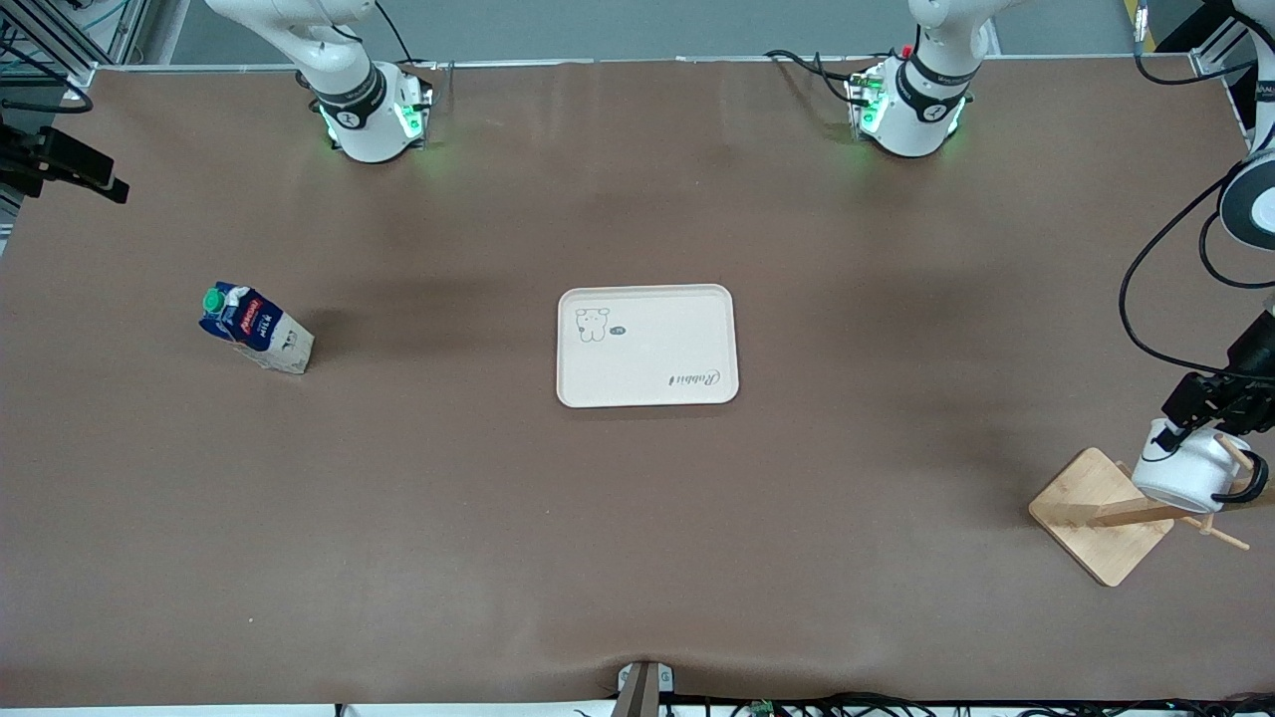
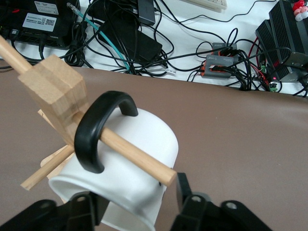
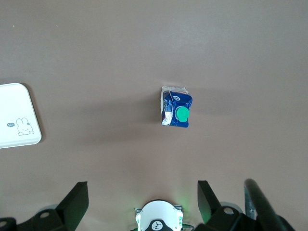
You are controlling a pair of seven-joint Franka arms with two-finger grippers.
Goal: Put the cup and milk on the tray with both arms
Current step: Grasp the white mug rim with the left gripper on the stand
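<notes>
Brown covering is lying across the whole surface, and the two arm bases are glowing green along its edge farthest from the front camera.

Item one, the tray: cream, rectangular, lying flat at the middle of the surface with nothing on it. The rabbit drawing and cursive lettering are showing on its face.

Item two, the milk: the carton is standing upright toward the right arm's end of the surface, well apart from the tray, green cap on top. The right wrist view is looking straight down on it, with a corner of the tray at the edge of that picture.

Item three, the cup: white, black loop handle, hanging tilted on a peg of the wooden rack at the left arm's end of the surface, nearer to the front camera than the tray. In the left wrist view the peg is passing through the handle.

Left tool: positioned at the cup on the rack, one finger sitting on each side of the cup's rim. Whether the fingers are already pressing the wall I cannot tell.

Right tool: held high over the surface above the milk, fingers spread wide and grasping nothing.
</notes>
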